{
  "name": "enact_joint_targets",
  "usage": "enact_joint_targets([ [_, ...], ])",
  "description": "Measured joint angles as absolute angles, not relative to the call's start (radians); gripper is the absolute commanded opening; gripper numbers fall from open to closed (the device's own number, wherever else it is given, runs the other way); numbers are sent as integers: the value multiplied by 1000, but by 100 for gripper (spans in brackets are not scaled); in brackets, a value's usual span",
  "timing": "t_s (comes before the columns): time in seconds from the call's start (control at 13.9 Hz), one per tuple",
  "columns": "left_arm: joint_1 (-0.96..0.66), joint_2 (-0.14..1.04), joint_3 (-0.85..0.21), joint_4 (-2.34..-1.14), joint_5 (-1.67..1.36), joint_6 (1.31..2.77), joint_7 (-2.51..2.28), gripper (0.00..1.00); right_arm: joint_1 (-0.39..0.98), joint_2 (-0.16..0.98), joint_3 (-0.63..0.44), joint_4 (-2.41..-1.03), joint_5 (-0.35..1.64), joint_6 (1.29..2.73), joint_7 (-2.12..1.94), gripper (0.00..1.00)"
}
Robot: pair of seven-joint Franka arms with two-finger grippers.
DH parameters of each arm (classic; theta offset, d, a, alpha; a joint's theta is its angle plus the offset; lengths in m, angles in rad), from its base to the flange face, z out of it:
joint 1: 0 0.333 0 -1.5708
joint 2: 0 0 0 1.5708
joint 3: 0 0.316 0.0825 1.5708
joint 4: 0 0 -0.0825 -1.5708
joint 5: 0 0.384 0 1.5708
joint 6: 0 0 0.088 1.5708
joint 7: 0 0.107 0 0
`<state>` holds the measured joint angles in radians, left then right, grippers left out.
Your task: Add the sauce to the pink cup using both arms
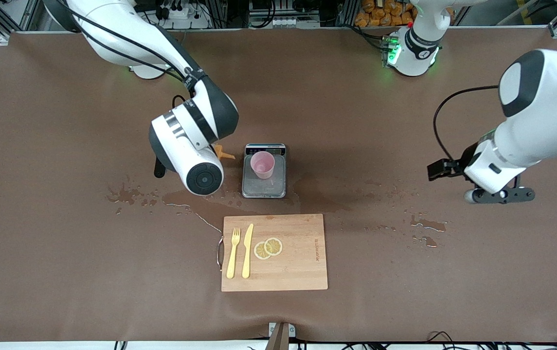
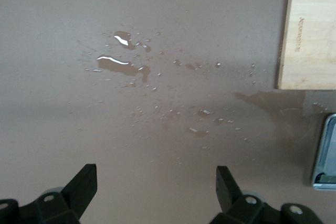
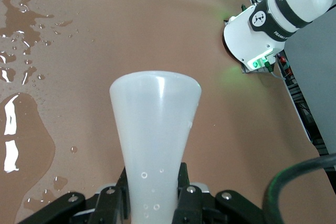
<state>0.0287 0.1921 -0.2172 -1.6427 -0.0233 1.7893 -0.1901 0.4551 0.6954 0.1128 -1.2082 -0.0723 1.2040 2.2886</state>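
Sauce (image 3: 155,145) bottle clenched in right tool (image 3: 152,203), orange nozzle beside the scale (image 1: 264,171); left tool (image 2: 152,187) released, moving over wet worktop (image 1: 64,253). Pink cup (image 1: 262,165) stands on scale; pouring not yet evident, cup apparently unfilled.

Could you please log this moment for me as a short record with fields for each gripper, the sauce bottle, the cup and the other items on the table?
right gripper: shut on the sauce bottle, beside the scale; orange nozzle points toward the pink cup
left gripper: open, holding nothing, over bare wet table toward the left arm's end
pink cup: upright on the scale
cutting board: nearer the front camera than the scale; carries fork, knife and two lemon slices
table: puddles and droplets around the scale
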Motion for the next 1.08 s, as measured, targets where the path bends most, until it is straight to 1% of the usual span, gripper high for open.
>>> enact_joint_targets([
  [0.14, 19, 145, -202, -1665, -23, 1760, -181, 100, 464, 701, 113, -1213, -89, 1204, 2293, 16],
  [0.22, 2, 125, -186, -1668, -23, 1742, -181, 100, 468, 705, 113, -1214, -98, 1204, 2295, 10],
  [0.29, -14, 106, -172, -1669, -23, 1721, -179, 100, 472, 709, 113, -1214, -102, 1204, 2299, 2],
  [0.36, -24, 89, -164, -1670, -23, 1700, -171, 100, 473, 712, 113, -1214, -103, 1204, 2304, 0],
  [0.72, -29, 32, -147, -1669, -23, 1624, -114, 100, 480, 713, 112, -1203, -104, 1206, 2320, 0],
  [1.08, -29, 7, -137, -1661, -23, 1611, -102, 100, 542, 721, 112, -1184, -122, 1214, 2363, 0],
])
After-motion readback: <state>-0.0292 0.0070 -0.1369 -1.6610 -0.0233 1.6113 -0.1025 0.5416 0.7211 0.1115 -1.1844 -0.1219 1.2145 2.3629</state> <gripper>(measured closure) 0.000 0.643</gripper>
